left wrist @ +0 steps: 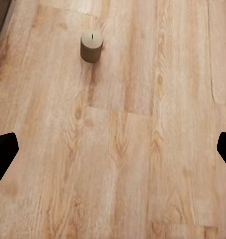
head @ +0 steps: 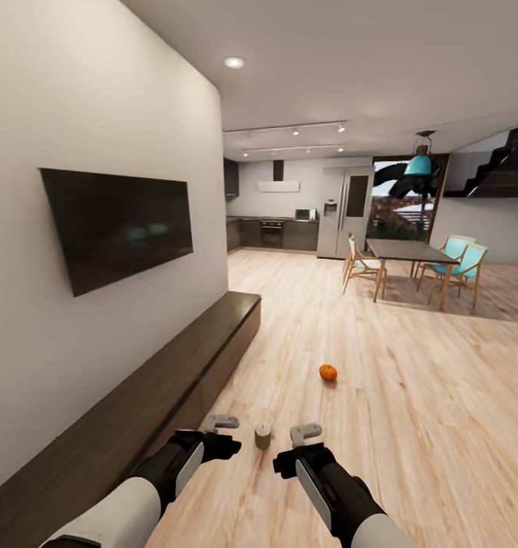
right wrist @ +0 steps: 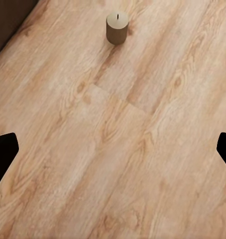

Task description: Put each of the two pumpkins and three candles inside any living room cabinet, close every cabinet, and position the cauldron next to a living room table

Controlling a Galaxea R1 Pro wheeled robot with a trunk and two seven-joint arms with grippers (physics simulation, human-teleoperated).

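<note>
Both arms were glossy black with white upper shells; the black left gripper and the matching black right gripper capped black wrists.

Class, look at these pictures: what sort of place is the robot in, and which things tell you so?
Most likely an open-plan home: a living area running into a kitchen and dining space. A wall-hung TV sits above a long dark wood cabinet, with a dining table and a fridge beyond.
</note>
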